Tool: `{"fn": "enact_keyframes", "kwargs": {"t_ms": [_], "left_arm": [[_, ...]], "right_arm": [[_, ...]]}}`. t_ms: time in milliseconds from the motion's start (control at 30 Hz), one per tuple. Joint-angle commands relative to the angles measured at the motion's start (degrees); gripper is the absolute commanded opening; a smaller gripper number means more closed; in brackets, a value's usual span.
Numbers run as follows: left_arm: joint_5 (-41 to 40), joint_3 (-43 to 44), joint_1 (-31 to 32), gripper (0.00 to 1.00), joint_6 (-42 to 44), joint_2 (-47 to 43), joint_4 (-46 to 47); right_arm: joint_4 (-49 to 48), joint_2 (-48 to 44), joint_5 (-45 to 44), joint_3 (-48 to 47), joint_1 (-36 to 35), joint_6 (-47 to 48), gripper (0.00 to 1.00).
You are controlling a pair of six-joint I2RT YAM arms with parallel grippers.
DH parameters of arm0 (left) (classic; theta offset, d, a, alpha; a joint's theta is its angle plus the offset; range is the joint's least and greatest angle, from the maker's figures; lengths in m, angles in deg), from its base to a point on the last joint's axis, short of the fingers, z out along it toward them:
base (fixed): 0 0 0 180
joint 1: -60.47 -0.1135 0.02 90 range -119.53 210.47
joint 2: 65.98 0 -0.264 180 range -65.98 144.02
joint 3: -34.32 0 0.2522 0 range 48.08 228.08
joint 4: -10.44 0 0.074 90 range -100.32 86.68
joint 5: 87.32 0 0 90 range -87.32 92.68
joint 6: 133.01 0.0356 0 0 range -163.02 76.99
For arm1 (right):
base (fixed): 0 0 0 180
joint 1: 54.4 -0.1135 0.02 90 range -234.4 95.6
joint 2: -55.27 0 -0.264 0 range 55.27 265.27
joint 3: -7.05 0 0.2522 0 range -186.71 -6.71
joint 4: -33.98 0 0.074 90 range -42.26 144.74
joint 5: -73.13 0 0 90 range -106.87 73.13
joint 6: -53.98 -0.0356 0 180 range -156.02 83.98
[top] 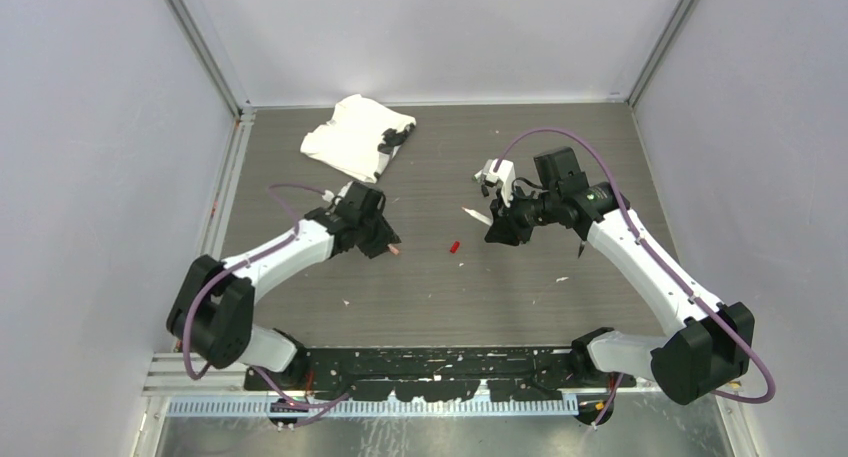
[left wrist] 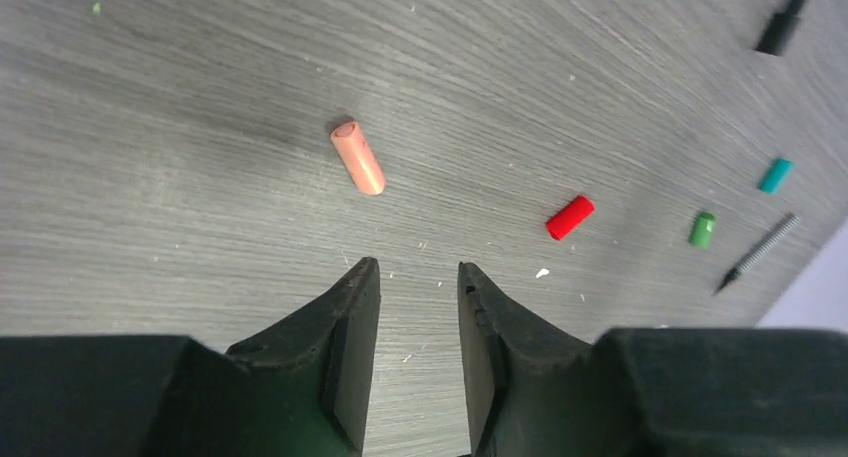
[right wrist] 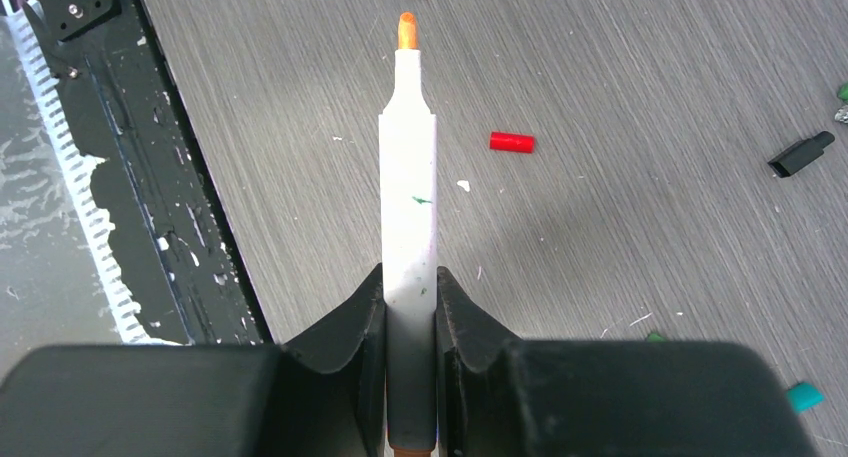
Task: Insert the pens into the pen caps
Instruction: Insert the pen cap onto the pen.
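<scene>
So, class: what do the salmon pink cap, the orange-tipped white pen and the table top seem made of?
Salmon pink cap: likely moulded plastic, smooth with a soft sheen.
White pen: probably a plastic barrel, smooth, matt, ink-flecked; the orange tip may be felt.
Table top: grey, fine streaked grain; laminate or real wood, cannot tell.

- Your left arm (top: pixel 275 255) reaches forward and inward across its side.
- Your left gripper (left wrist: pixel 415 269) points downward, its jaws parted, with nothing between them.
- Your right arm (top: pixel 645 262) stretches forward and inward.
- Your right gripper (right wrist: pixel 410 274) is clamped on a white pen (right wrist: pixel 408 177), which sticks straight out past the fingertips.
</scene>
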Motion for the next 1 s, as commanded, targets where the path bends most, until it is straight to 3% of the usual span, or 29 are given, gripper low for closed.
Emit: {"fn": "enact_keyframes", "kwargs": {"t_ms": [0, 300, 733, 967], "left_arm": [[-8.76, 7.36, 2.09, 0.38, -4.46, 5.24, -14.37], [-12.37, 14.68, 2.11, 0.41, -4.59, 16.36, -17.97], [-12.3, 19.49, 2.11, 0.38, -3.68, 23.57, -19.19], [-11.96, 19.51, 2.18, 0.21, -4.14, 25.76, -19.89]], "right_arm": [[-0.62, -1.32, 1.5, -1.94, 0.3, 0.22, 0.01], [-0.53, -1.68, 1.8, -1.94, 0.34, 0.22, 0.01], [-0.28, -1.71, 2.1, -1.93, 0.33, 0.57, 0.01], [-0.09, -1.86, 2.26, -1.94, 0.29, 0.67, 0.01]]}}
